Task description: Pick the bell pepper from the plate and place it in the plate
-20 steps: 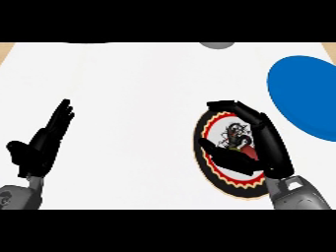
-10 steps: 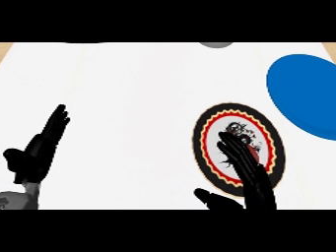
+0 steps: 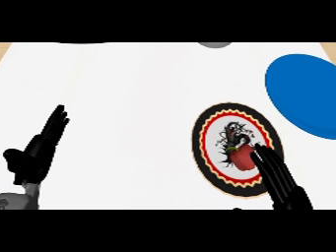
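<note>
A red bell pepper (image 3: 242, 157) lies on a patterned plate (image 3: 208, 147) with a black, red and yellow rim, right of centre. My right hand (image 3: 278, 178) comes in from the lower edge with straight fingers, its fingertips (image 3: 261, 153) over the pepper's right side and the plate's near part. A plain blue plate (image 3: 309, 96) sits at the far right, apart from the patterned one. My left hand (image 3: 38, 153) rests open at the lower left, fingers up, away from both plates.
The white counter (image 3: 127, 98) has wooden edges at the far left and far right corners. A grey round object (image 3: 214, 44) shows at the top edge.
My right hand has pulled back toward the lower edge, uncovering the pepper and most of the patterned plate. The left hand has shifted slightly.
</note>
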Tool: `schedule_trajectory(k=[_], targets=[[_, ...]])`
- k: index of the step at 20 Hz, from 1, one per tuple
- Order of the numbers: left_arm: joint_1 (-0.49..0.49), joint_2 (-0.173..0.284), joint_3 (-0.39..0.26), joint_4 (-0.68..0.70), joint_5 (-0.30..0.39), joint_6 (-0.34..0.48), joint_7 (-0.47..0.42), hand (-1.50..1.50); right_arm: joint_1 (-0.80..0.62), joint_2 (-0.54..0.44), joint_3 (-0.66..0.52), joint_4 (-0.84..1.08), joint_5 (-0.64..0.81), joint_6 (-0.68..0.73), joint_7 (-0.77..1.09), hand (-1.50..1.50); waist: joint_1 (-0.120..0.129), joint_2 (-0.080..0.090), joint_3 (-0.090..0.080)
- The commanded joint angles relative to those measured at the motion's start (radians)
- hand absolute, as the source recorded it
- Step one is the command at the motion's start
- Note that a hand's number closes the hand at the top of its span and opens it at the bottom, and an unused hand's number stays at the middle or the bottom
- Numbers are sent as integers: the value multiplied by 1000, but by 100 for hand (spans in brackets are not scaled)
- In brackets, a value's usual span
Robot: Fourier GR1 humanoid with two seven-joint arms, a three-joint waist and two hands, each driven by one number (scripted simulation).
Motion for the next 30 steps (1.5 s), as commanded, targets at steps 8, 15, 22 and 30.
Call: schedule_trajectory(k=[8,15,22,30], targets=[[11,12,48,-3,13,-64,4,0,-24,-5,8,-187,239,425,483,-150,13,3,2],[55,-2,68,-42,-20,-87,1,0,-172,87,-18,-97,303,576,592,-150,19,3,3],[-17,-79,80,-28,-93,-56,58,0,-176,110,-59,3,320,594,551,-150,13,3,3],[9,-136,99,-38,-140,-62,46,0,-254,194,-49,129,436,598,585,-150,14,3,3]])
